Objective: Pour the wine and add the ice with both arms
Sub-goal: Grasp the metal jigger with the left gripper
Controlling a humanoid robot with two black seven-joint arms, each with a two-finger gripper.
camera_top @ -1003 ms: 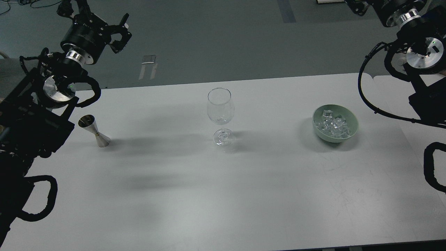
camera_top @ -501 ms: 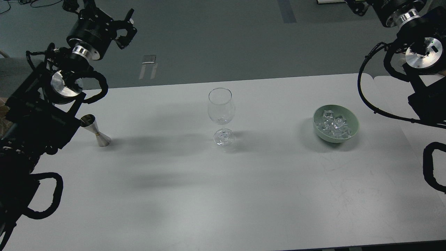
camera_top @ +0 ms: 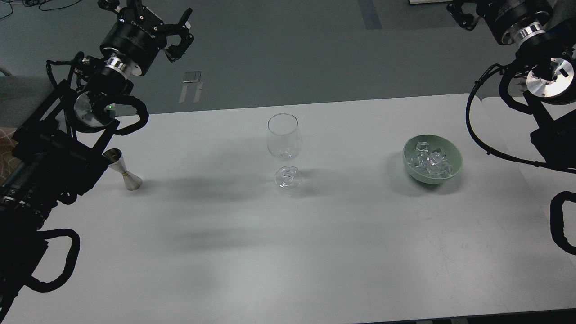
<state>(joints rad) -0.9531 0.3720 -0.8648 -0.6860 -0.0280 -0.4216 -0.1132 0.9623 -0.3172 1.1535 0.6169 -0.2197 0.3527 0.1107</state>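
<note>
Left gripper [camera_top: 177, 31]: prongs spread, empty. Jigger [camera_top: 122, 169]: upright, below and toward the body from it; left arm nearer. Right gripper: largely off-frame, state indeterminable.

this looks like a robotics lab or test room, not a home or a bar. a plain white table [camera_top: 288, 252] with scuffs on its top stands on a bare grey floor [camera_top: 279, 54], with loose cables [camera_top: 31, 5] lying in the far left corner and tape marks [camera_top: 191, 85] stuck on the floor beyond the table's edge. two black robot arms with exposed cabling reach in from either side.
</note>
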